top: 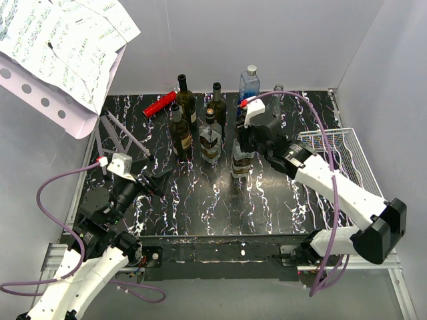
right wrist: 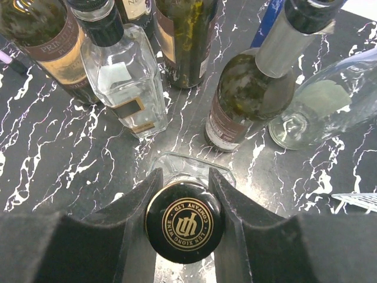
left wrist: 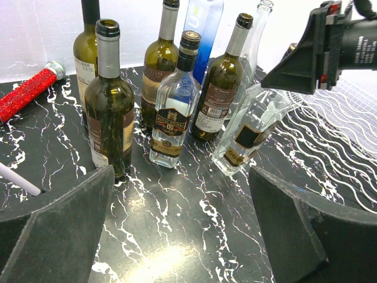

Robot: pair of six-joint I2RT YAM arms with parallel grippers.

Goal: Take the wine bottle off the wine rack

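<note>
**Wine bottle pinched at the cap, standing in a crowd**

Dark green bottles, a square clear bottle and a tall blue bottle stand close around it on the marbled tabletop. The wine rack sits apart at the right edge. The right gripper is clamped on the neck, fingers flanking the black-and-gold cap. The left gripper hangs wide open, facing the group. Only the left wrist view shows the held bottle leaning beside its upright neighbours. Only the right wrist view shows the cap's emblem.
</note>
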